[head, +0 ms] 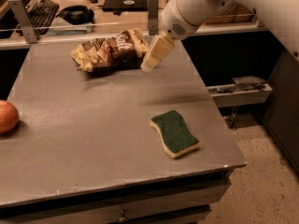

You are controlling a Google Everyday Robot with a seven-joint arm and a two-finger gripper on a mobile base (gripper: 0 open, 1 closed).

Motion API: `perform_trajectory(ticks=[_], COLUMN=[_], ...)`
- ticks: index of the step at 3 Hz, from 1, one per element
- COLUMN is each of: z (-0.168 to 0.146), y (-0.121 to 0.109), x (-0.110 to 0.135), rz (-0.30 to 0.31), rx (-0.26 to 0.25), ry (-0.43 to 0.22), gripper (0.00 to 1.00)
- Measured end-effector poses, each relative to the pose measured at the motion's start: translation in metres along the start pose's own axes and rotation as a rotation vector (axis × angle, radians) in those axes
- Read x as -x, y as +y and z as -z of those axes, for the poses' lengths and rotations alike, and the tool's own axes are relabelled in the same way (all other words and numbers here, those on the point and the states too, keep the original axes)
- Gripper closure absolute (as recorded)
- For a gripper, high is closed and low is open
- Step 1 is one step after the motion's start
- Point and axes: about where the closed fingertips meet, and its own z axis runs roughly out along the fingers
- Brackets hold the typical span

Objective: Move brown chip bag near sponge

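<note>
Gripper [148, 65]: cream, over the far edge at the bag's right end, holding nothing; spread or pressed together, cannot tell | flat grey counter [93, 125] | wrinkly dark-brown foil chip bag [110, 50]: far edge, mid-width; likely light, soft, slippery; pinch a crimped tan end | wavy green-topped yellow foam sponge [175, 132]: near front-right corner

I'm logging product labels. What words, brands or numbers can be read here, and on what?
On the wrinkly dark brown foil chip bag: white lettering, too blurred to read.
On the wavy sponge, green top and yellow base: none.
On the round orange fruit: none.
On the cream gripper, by the bag's right end: none visible.
</note>
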Motion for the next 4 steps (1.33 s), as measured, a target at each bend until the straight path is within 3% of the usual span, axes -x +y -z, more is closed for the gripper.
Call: perform_trajectory(ticks=[1, 2, 4], z=[-0.057, -0.088, -0.144], y=[-0.022, -0.038, -0.045], x=[0.039, 0.053, 0.045], rz=[-0.002, -0.003, -0.048], rx=[-0.021, -0.04, -0.003], ry=[-0.104, -0.138, -0.112], gripper=[0.0, 0.0, 0.0])
